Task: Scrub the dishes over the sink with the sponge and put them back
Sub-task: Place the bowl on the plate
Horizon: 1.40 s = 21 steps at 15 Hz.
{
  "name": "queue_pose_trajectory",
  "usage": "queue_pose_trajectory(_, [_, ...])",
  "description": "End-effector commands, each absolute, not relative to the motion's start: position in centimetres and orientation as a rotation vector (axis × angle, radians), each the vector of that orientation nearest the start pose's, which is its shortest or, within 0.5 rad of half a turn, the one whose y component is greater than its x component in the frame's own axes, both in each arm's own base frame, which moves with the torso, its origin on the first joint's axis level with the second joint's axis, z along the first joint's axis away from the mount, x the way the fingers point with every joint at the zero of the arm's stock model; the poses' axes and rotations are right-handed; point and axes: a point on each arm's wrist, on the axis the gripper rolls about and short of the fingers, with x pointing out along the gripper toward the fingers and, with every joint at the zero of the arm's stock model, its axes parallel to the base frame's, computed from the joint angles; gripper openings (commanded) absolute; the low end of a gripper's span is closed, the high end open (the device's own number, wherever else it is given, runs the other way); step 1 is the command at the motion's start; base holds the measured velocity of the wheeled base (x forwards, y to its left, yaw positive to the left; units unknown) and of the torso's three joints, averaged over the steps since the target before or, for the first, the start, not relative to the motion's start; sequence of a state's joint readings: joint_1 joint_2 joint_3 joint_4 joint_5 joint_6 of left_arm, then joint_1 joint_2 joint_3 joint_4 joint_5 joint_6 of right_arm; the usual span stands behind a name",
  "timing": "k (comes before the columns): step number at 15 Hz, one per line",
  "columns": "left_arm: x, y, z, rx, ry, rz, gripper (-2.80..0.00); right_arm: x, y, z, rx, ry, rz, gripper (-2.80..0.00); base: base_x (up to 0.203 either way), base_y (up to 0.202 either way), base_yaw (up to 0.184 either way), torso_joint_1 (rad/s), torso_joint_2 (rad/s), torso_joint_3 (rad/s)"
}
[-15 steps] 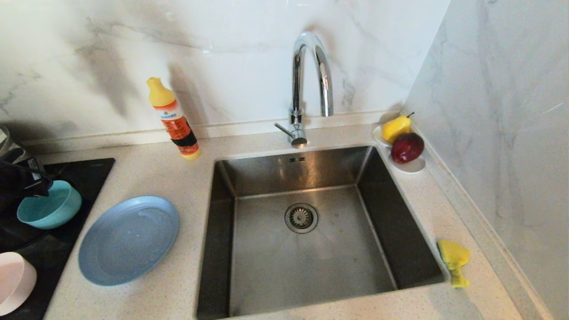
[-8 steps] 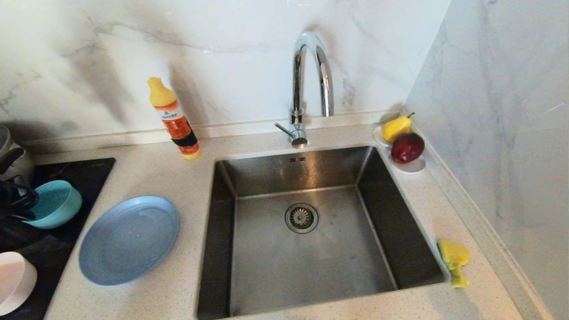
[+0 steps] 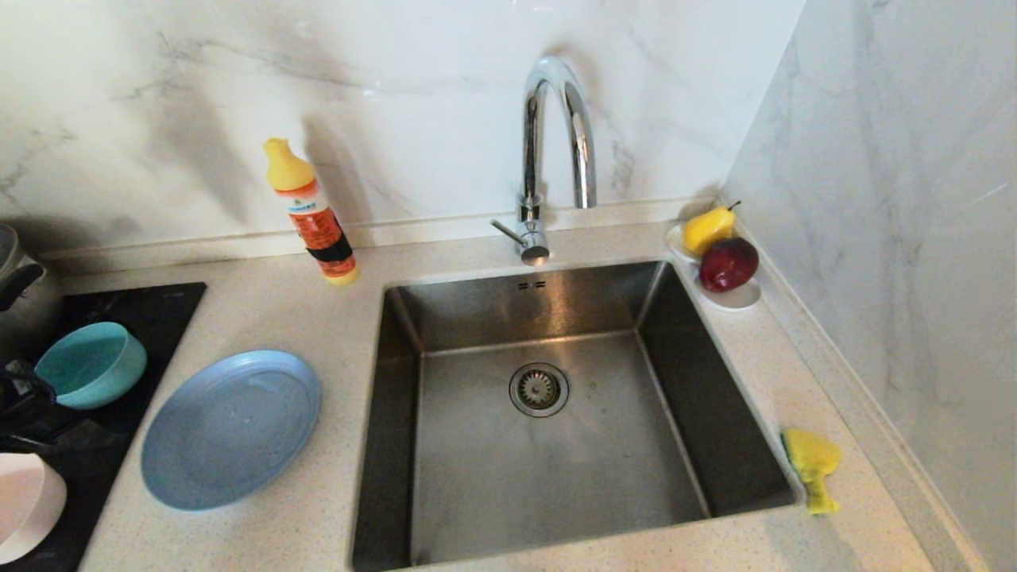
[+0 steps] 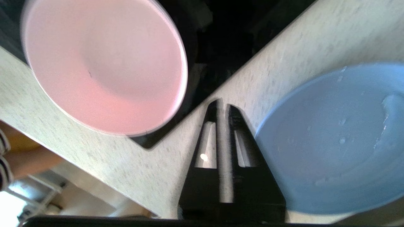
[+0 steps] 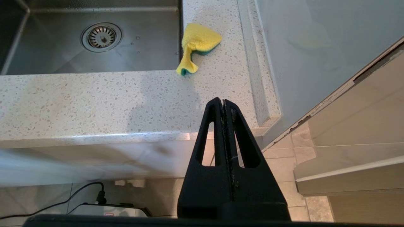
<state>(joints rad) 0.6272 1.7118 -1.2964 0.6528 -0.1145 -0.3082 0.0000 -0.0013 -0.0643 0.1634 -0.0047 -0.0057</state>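
Dishes occupy the left of the head frame: the pink bowl (image 3: pixel 28 504) at the lower left edge and the teal bowl (image 3: pixel 91 364) above it, both on the black cooktop (image 3: pixel 151 306), with the blue-grey plate (image 3: pixel 230 429) on the counter (image 3: pixel 318 508) just right of them. My left gripper (image 4: pixel 222 107) hangs between the pink bowl and the plate, jaws parted by a narrow slit, holding nothing. Right of the sink (image 3: pixel 556 445), the sponge (image 3: pixel 810 465) lies by the basin's lower right corner; my right gripper (image 5: pixel 223 101) sits off the counter edge, jaws pressed together, empty.
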Motion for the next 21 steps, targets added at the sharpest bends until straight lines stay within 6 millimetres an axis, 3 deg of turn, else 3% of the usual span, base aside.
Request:
queue_pose_trajectory(1, [22.3, 15.9, 20.9, -0.675, 0.930, 0.623, 0.00, -2.9, 0.0, 7.6, -0.006, 0.100, -0.004, -2.80, 0.000, 0.000, 0.000, 0.000, 0.00, 0.000])
queue_pose_trajectory(4, [21.6, 15.9, 21.6, -0.689, 0.904, 0.624, 0.00, -2.9, 0.0, 7.6, -0.006, 0.100, -0.004, -2.80, 0.000, 0.000, 0.000, 0.000, 0.00, 0.000])
queue_pose_trajectory(11, [21.4, 16.7, 20.6, -0.742, 0.925, 0.608, 0.00, -2.9, 0.0, 7.6, -0.006, 0.100, -0.004, -2.80, 0.000, 0.000, 0.000, 0.000, 0.00, 0.000])
queue_pose_trajectory(18, [21.5, 19.2, 17.8, -0.806, 0.996, 0.665, 0.00, -2.9, 0.0, 7.6, -0.006, 0.100, -0.004, -2.80, 0.000, 0.000, 0.000, 0.000, 0.00, 0.000])
queue_pose_trajectory(21, [21.4, 19.3, 16.9, -0.823, 1.026, 0.665, 0.00, -2.9, 0.0, 7.6, -0.006, 0.100, -0.004, -2.80, 0.000, 0.000, 0.000, 0.000, 0.00, 0.000])
